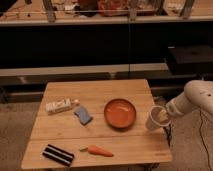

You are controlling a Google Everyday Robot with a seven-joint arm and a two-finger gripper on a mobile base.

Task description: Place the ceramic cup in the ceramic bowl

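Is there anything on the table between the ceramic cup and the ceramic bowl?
No. In the camera view, only bare wood separates the ceramic cup, carried tilted by the gripper at the table's right edge, from the ceramic bowl.

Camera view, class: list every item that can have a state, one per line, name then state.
ceramic cup: tilted, held by the gripper at the table's right edge, not in the bowl.
ceramic bowl: upright on the table, nothing inside.
gripper: shut on the cup, right of the bowl.
white bottle: lying on its side.
blue sponge: lying flat.
carrot: lying near the front edge.
black box: lying flat.
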